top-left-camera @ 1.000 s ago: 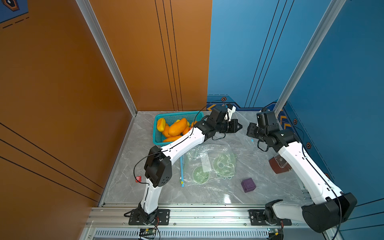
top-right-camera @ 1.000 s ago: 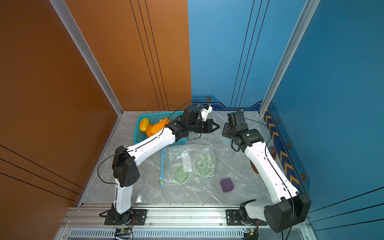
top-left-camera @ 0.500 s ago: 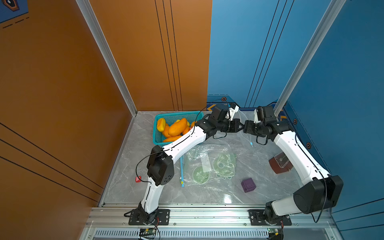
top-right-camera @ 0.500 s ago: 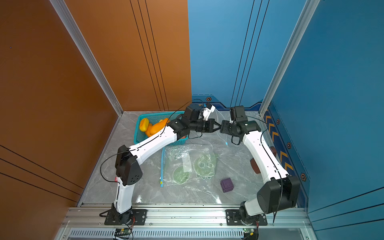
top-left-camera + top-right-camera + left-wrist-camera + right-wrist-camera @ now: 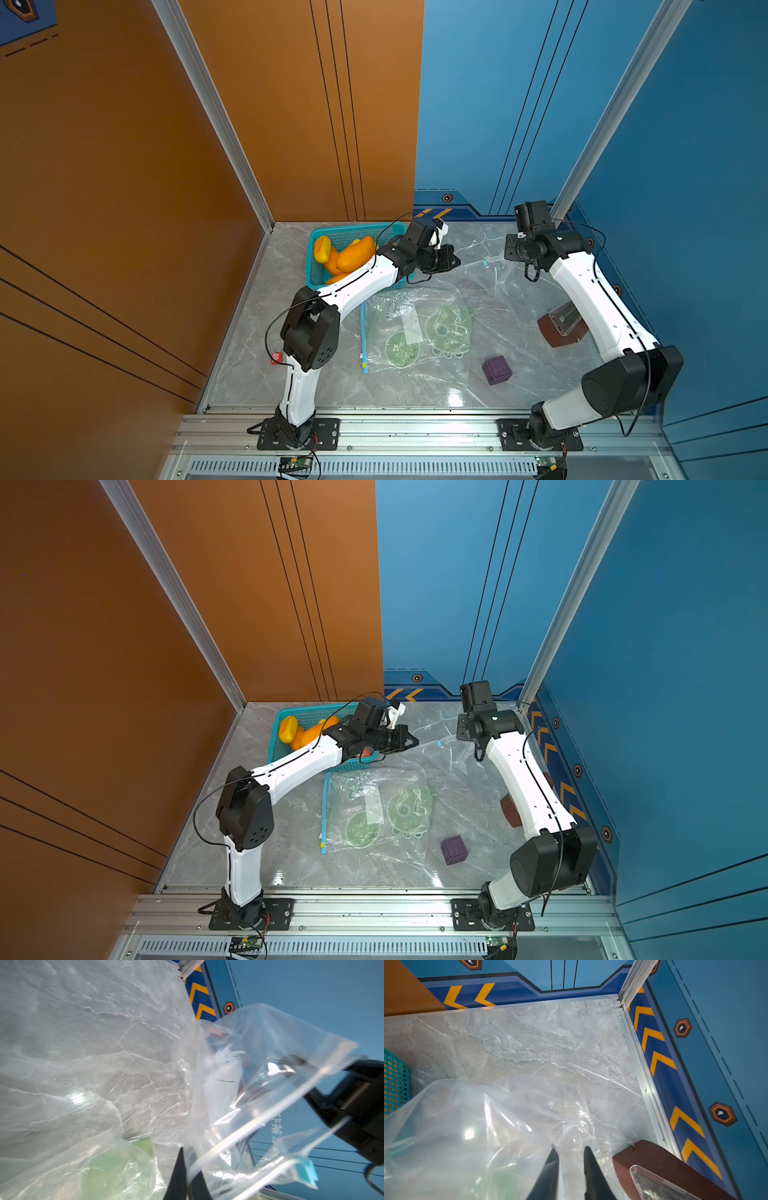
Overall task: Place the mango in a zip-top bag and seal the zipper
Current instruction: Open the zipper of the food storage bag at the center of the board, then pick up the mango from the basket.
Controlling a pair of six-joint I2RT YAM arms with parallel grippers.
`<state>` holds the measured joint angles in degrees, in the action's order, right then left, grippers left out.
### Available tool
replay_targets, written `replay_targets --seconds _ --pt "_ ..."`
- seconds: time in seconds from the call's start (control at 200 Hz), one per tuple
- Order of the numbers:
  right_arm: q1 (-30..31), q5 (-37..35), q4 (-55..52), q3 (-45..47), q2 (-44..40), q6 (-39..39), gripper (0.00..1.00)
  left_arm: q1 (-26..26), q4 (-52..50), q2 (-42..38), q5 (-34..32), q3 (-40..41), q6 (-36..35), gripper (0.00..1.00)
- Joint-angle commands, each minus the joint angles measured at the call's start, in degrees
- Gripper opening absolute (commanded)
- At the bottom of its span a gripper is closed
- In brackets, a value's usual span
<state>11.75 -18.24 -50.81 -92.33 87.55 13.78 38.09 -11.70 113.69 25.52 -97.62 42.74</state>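
Though clear zip-top bag (image 5: 259, 1088) barely shows from above, left gripper (image 5: 187, 1154) pinches its edge; right gripper (image 5: 570, 1149) closure unclear.

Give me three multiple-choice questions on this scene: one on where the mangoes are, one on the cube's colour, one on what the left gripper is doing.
1. Where are the mangoes?
A) in the teal basket
B) on the bare table
C) on the brown stand

2. What colour is the cube?
A) red
B) purple
C) yellow

3. What state is the left gripper in?
A) wide open, holding nothing
B) shut on the clear zip-top bag
C) shut on a mango

Answers:
1 A, the orange fruit lie piled inside the basket in both top views.
2 B, the cube near the front edge is plainly purple.
3 B, the left wrist view shows its fingers pinching the bag's film.
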Motion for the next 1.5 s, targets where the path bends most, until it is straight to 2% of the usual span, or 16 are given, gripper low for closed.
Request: replay_targets --seconds 0.0,0.135,0.215,0.26,0.31,0.395,0.475,0.546,0.661,0.711,1.031,1.156,1.286,1.491 --pt "-0.85 -5.38 -2.73 -3.33 0.42 -1.86 0.09 -2.00 -2.28 -3.17 -6.55 3.45 0.60 0.00" --pt "0.70 0.91 -2.75 -3.81 1.49 -1.56 0.04 -1.69 -2.18 -1.59 -5.17 1.15 -0.71 0.00" --pt "2.50 3.55 -2.74 -3.96 2.68 -0.69 0.03 -0.79 -2.18 0.06 -3.60 -2.00 -1.55 0.09" --pt "3.45 3.95 -2.70 -4.00 3.50 -0.14 0.03 -0.40 -2.22 0.75 -3.14 -3.63 -1.77 0.18" --pt "4.05 3.87 -2.55 -3.99 4.35 0.42 0.03 -0.21 -2.23 1.18 -3.06 -4.77 -1.69 0.33" --pt "4.40 3.80 -2.39 -4.08 5.57 1.32 0.03 -0.59 -2.22 0.81 -4.15 -4.76 -0.90 0.40" --pt "4.51 3.92 -2.20 -4.47 6.32 1.35 0.03 -1.31 -2.23 -0.98 -6.19 -3.15 -0.72 0.52" --pt "4.72 4.23 -2.13 -4.78 7.02 1.29 0.03 -1.85 -2.19 -3.17 -8.74 -1.06 -1.24 0.65" --pt "5.45 4.59 -2.04 -5.39 8.10 1.25 0.03 -3.02 -2.18 -7.19 -13.29 2.65 -2.37 0.78" --pt "5.94 4.38 -2.02 -5.61 8.78 1.25 0.03 -3.89 -2.27 -8.94 -15.13 4.46 -2.63 1.00" --pt "8.83 2.76 -2.11 -7.13 10.89 0.48 0.03 -12.22 -3.21 -21.23 -26.12 20.07 -4.33 0.98" --pt "9.58 2.73 -2.15 -7.60 11.33 0.22 0.03 -16.80 -3.52 -24.15 -28.70 24.28 -9.46 0.98" --pt "10.41 2.35 -2.12 -7.86 11.54 0.02 0.03 -20.19 -6.79 -23.22 -28.21 22.64 -17.90 0.98" --pt "11.46 1.63 -2.11 -8.04 11.59 -0.14 0.03 -20.69 -18.57 -14.50 -26.59 10.88 -31.77 0.98"
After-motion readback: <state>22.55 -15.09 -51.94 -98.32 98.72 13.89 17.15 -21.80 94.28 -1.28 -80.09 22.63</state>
